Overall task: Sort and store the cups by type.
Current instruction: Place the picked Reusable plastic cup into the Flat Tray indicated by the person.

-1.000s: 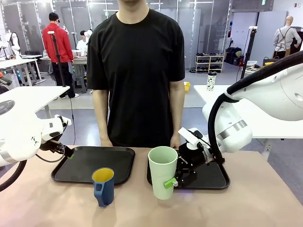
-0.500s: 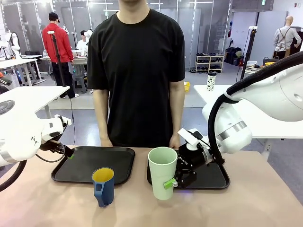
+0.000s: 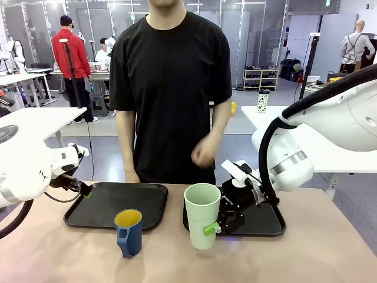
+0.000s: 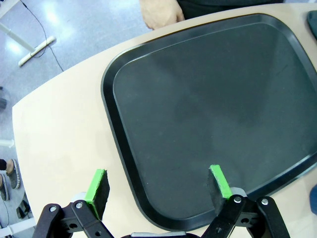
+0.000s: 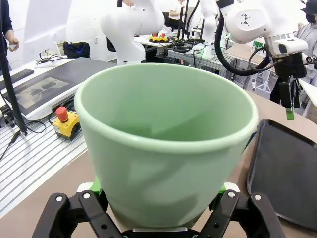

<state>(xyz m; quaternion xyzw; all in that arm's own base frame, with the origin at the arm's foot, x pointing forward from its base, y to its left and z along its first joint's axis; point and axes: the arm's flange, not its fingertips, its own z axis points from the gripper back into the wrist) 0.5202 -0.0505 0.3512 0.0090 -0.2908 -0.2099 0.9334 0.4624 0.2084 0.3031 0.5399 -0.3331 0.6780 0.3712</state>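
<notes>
The mint-green tumbler (image 3: 202,215) is held upright near the middle of the worktop, toward my near edge, just in front of the right tray (image 3: 266,226). I cannot tell whether its base rests on the worktop or hangs above it. The blue mug (image 3: 129,232), yellow inside, stands apart to its left, close to the near edge and in front of the left tray (image 3: 94,225).

My right hand (image 3: 213,227) is clenched on the tumbler low down, a green pad pressed to each side of its wall, as the right wrist view shows. I judge the step in hand to be carrying the tumbler onto the right tray. With so low a grip on a tall cup it could lean, so I would keep it clear of the tray's rim, travel slowly with the cup upright, and set it flat on the tray's bare floor, not on the rim. The person's hand (image 3: 206,152) is raised over the far edge near that tray, so I would mind it.

My left hand (image 4: 158,178) is released, fingers spread wide, holding nothing, hovering over the left tray's edge.
</notes>
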